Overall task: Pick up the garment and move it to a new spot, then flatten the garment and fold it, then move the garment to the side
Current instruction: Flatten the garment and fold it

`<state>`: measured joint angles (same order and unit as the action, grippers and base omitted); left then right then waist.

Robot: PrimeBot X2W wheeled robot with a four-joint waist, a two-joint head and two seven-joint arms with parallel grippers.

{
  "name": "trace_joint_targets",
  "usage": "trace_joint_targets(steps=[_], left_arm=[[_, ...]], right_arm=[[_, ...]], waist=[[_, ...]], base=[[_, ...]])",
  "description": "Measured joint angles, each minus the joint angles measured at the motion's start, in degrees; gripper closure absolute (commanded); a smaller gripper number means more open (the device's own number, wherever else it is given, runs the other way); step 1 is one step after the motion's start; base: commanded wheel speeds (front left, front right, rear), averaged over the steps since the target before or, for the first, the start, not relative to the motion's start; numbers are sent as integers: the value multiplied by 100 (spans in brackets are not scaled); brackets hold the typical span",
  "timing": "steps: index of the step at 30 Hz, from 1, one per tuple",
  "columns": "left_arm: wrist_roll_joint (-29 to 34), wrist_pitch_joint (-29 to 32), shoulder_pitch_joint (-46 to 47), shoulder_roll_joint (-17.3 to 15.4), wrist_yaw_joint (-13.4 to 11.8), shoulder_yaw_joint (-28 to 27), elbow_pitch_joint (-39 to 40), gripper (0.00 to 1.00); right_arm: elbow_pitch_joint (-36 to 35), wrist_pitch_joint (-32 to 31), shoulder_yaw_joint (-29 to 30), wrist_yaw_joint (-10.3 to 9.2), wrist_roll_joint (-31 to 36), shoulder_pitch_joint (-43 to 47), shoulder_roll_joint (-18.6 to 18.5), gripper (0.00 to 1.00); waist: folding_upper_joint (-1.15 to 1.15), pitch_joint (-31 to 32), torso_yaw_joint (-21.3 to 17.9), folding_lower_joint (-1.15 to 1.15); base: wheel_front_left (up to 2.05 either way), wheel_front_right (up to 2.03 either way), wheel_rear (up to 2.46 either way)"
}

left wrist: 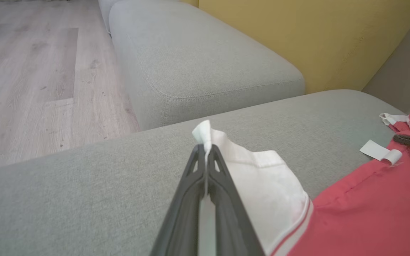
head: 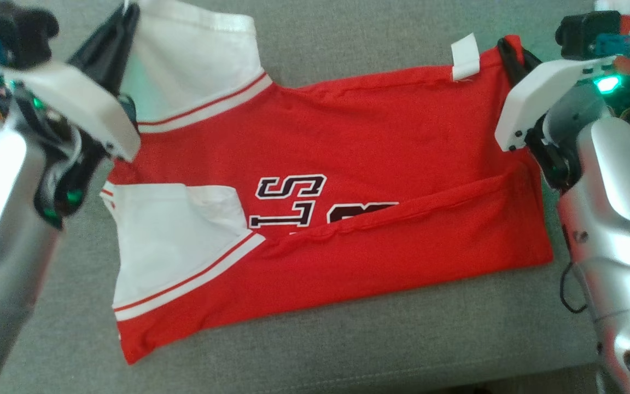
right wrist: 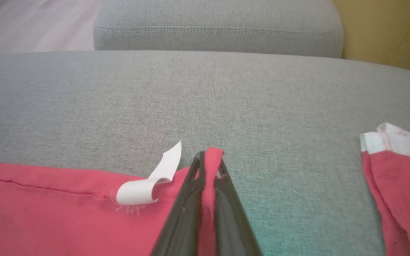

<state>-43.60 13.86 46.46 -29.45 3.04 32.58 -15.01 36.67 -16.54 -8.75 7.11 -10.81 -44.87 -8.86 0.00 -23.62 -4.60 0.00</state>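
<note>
On the grey fabric sofa cushion [head: 320,355], the red-and-white jersey garment with black lettering [head: 359,131] is laid partly folded. Its white sleeve tip [left wrist: 205,132] is pinched by the fully closed left gripper [left wrist: 205,151]; its red hem corner [right wrist: 214,153] is clamped by the closed right gripper [right wrist: 206,163]. Only thin edges are held, so a corner could be lost if the cloth is pulled unevenly.
</note>
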Motion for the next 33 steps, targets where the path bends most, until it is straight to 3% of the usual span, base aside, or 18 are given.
trace_joint_targets(steps=[6,15,26,27,29,30,31,32,33], left_arm=[[-221,-244,-1056,-113,-175,-89,727,100],[-449,-610,-2743,-342,-692,-149,1713,100],[-553,-1028,-3799,-225,-918,-87,1970,100],[-572,-1063,-3874,-221,-940,-78,1964,100],[-590,-1102,-4002,-204,-957,-25,1912,100],[-587,-1136,-4044,-191,-956,25,1867,100],[-581,-1172,-4086,-168,-954,73,1817,73],[-573,-1209,-4121,-123,-954,103,1757,0],[-573,-1250,-4151,-74,-957,119,1702,0]], right_arm=[[-302,369,-124,0,-287,700,-241,100],[-862,655,116,0,-382,1822,-285,100],[-1385,679,478,0,-279,2627,-225,100],[-1419,679,501,0,-279,2707,-202,93],[-1445,679,545,0,-272,2857,-155,64],[-1461,679,571,0,-261,2931,-131,33],[-1468,693,616,0,-219,2997,-97,0],[-1477,734,670,0,-182,3062,-62,0],[-1482,758,721,0,-170,3117,-33,0]], waist=[[0,406,109,0],[0,934,321,-1],[0,1275,500,-1],[0,1300,502,0],[0,1349,501,0],[0,1370,500,0],[0,1394,499,0],[0,1418,496,0],[0,1442,492,0]], base=[[0,0,0],[0,0,0],[0,0,0],[0,0,0],[0,0,0],[0,0,0],[0,0,0],[0,0,0],[0,0,0]])
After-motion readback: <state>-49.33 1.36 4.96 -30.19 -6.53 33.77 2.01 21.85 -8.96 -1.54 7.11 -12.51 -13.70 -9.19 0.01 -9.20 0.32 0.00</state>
